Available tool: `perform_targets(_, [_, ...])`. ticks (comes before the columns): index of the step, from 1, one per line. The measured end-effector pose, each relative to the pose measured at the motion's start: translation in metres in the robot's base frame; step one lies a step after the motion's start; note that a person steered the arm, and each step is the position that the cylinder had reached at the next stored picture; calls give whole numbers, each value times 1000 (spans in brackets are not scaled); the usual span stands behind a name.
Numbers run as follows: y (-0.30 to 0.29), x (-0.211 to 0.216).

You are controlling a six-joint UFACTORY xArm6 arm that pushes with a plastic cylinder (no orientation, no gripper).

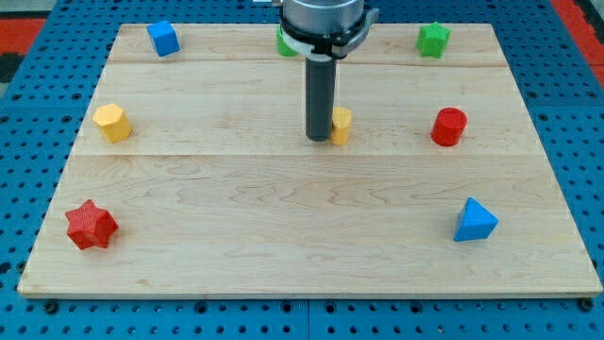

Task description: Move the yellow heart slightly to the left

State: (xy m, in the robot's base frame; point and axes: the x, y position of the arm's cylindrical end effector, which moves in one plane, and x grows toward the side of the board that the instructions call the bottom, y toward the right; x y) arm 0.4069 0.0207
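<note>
Standing with my tip [321,139] touching the yellow heart's [342,125] left side, my gripless end effector holds nothing; the leftward push looks undone.

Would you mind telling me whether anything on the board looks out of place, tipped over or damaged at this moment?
Nothing stands out. The blocks sit flat and intact on the wooden board. My tip rests beside the yellow heart, on its view-left side and partly hiding it. A green block at the view's top is also half hidden behind the arm.
</note>
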Motion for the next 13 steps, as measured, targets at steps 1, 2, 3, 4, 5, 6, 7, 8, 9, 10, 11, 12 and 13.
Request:
perform_targets(1, [25, 30])
perform_targets(2, [63, 22])
perform_targets(3, [85, -24])
perform_targets(4, [16, -35])
perform_targets(5, [-3, -28])
perform_targets(6, [53, -29])
perform_targets(7, [80, -15])
perform_targets(8, [68, 2])
perform_targets(9, [26, 6])
perform_targets(10, [-33, 6])
perform_targets(11, [-73, 12])
perform_targets(12, [-103, 53])
perform_targets(13, [-236, 35])
